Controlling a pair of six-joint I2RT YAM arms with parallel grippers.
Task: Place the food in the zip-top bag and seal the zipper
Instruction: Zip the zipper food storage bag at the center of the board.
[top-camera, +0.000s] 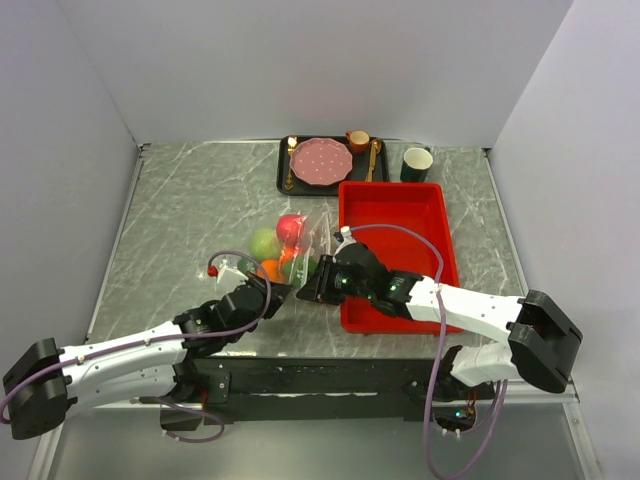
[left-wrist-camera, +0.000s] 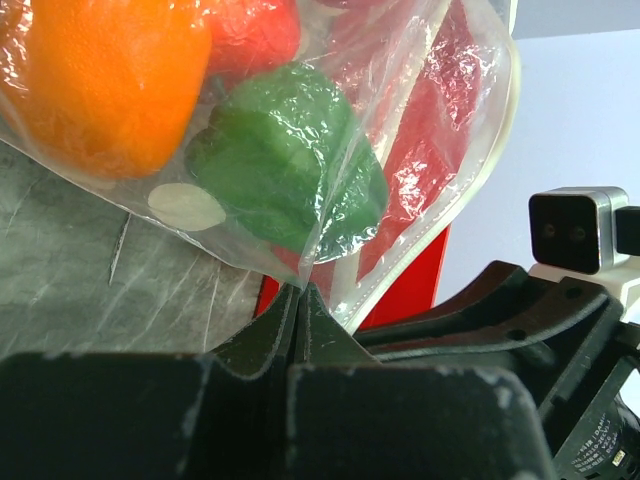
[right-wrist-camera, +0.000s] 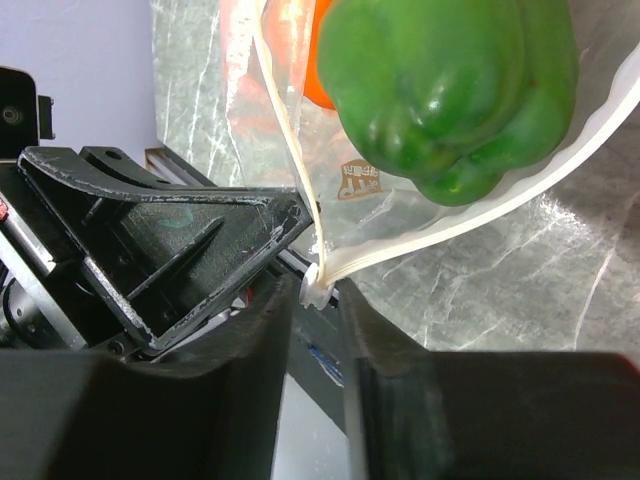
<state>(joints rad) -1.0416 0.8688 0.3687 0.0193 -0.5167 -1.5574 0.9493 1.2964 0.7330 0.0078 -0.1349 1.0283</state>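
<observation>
The zip-top bag (top-camera: 305, 240) lies on the table left of the red tray, with the food inside. From above I see the pale green cabbage (top-camera: 264, 243), red apple (top-camera: 291, 228) and orange (top-camera: 270, 270). My left gripper (top-camera: 277, 296) is shut on the bag's near corner (left-wrist-camera: 300, 292), below the green pepper (left-wrist-camera: 285, 165) and orange (left-wrist-camera: 100, 80). My right gripper (top-camera: 315, 285) is closing on the white slider (right-wrist-camera: 315, 285) at the end of the zipper (right-wrist-camera: 480, 215). The pepper (right-wrist-camera: 450, 90) sits just behind the strip. The avocado is hidden.
A red tray (top-camera: 390, 215) stands right of the bag, under my right arm. At the back are a black tray (top-camera: 284, 182) with a pink plate (top-camera: 322, 162), an orange cup (top-camera: 358, 140) and a dark cup (top-camera: 417, 163). Both grippers sit close together.
</observation>
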